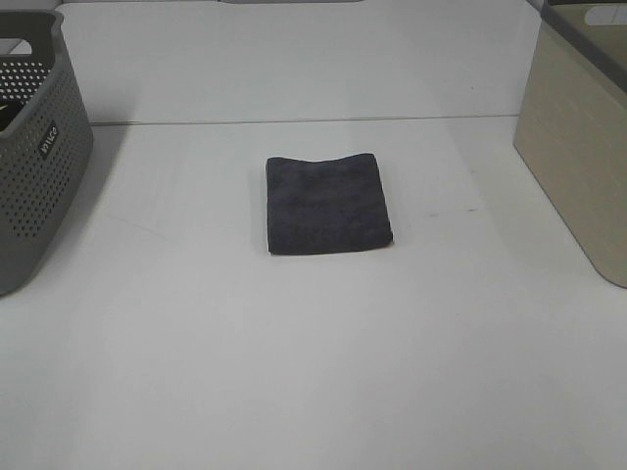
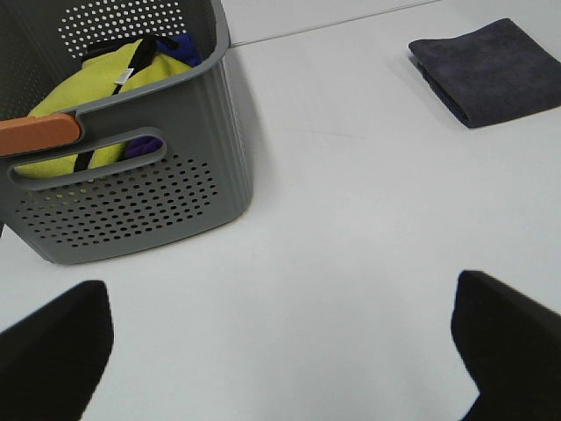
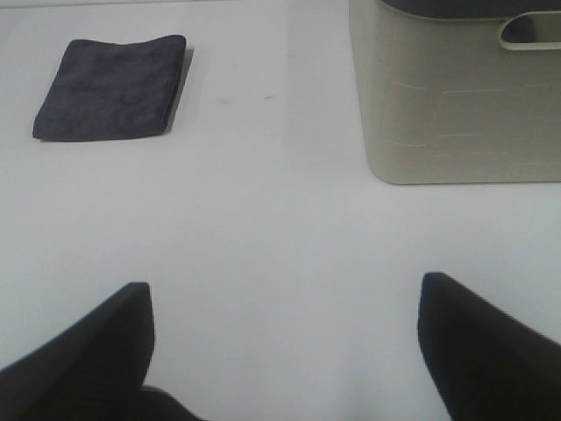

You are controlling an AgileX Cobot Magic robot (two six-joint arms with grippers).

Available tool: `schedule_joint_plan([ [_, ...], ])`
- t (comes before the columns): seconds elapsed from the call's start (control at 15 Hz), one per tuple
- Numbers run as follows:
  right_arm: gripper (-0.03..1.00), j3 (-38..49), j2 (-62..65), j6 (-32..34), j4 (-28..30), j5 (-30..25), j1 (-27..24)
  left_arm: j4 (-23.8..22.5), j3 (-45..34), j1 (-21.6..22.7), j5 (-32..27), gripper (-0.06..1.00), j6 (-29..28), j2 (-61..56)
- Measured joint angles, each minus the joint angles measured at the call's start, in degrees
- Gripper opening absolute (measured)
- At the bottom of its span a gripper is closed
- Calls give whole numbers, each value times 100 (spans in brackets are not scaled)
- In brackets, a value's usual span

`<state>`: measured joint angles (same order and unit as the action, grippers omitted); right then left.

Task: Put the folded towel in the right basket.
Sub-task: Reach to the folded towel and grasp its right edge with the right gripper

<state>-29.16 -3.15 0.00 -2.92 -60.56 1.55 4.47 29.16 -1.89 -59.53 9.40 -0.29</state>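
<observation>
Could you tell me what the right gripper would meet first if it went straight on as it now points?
Probably only bare table, as the right gripper points between the folded towel and the beige basket; depth is hard to judge.

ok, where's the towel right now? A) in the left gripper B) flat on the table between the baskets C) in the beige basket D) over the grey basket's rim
B: the folded towel lies flat on the table, between the grey basket and the beige basket.
</observation>
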Motion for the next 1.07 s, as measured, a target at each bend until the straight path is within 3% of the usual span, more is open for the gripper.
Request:
schedule_joint_plan([
  [0.27,77,-682,-2189,0,-367,842,0,0,0,0,0,99,0,0],
  [0.47,77,-1209,-3403,-126,-544,991,0,0,0,0,0,99,0,0],
  [0.87,77,-3266,-6073,-630,-630,1031,23,0,0,0,0,99,0,0],
  [1.07,77,-4177,-7151,-630,-630,1255,487,0,0,0,0,99,0,0],
])
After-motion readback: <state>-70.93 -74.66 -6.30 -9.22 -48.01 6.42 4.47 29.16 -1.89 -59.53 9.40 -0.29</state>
